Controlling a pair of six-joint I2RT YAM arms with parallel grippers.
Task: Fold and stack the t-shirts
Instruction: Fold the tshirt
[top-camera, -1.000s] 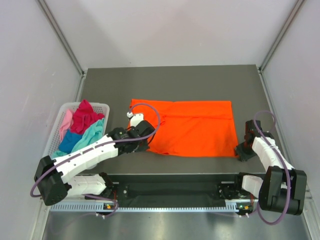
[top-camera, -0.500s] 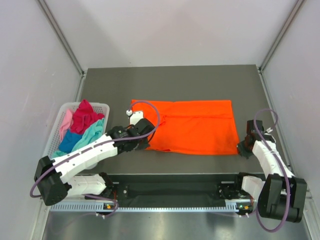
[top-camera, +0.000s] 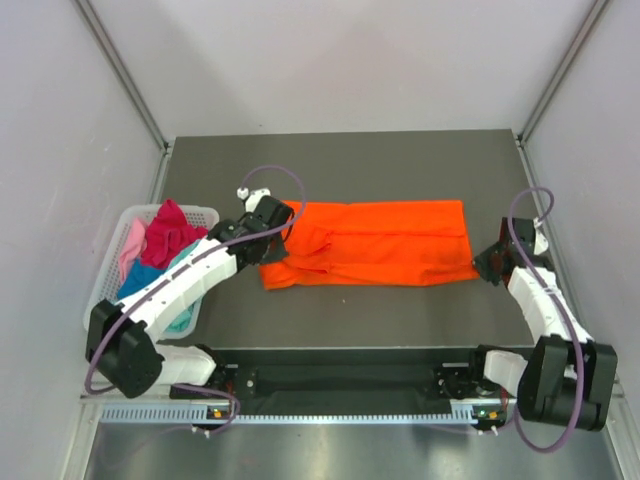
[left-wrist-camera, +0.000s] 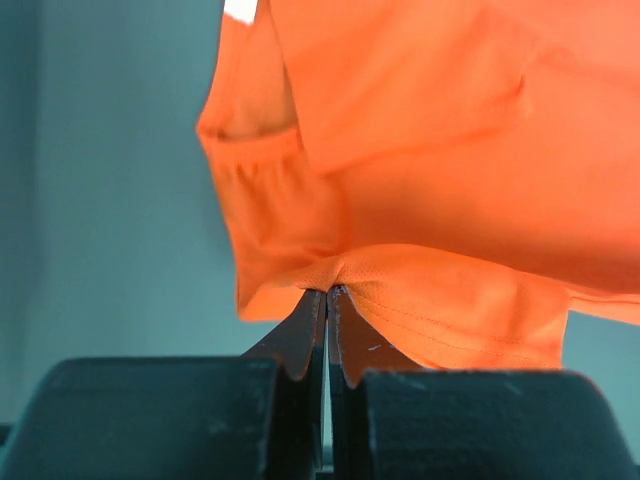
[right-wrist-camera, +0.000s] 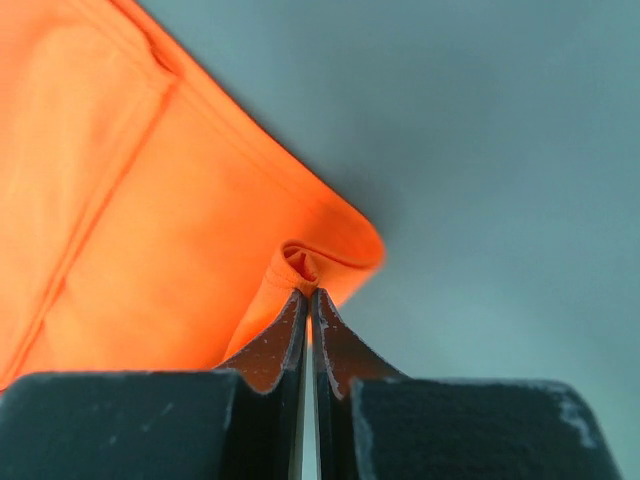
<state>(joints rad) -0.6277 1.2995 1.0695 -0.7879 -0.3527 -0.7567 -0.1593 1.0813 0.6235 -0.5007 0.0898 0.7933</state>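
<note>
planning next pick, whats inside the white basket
The basket holds a magenta shirt, a pale pink shirt and a teal shirt. The left arm covers part; lower layers are hidden.

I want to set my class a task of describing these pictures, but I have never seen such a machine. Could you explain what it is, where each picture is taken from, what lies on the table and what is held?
The machine is a pair of robot arms, a left arm and a right arm, bolted at the near edge of a dark table. The wide picture looks down from above and behind them. The two close-ups come from a small camera on each wrist, so each shows its own arm's pincer from behind.

An orange shirt lies on the table. The left tool is shut on the shirt's left end, and the right tool is shut on its right corner. To the left stands a white basket holding crumpled shirts in magenta, pink and teal.
</note>
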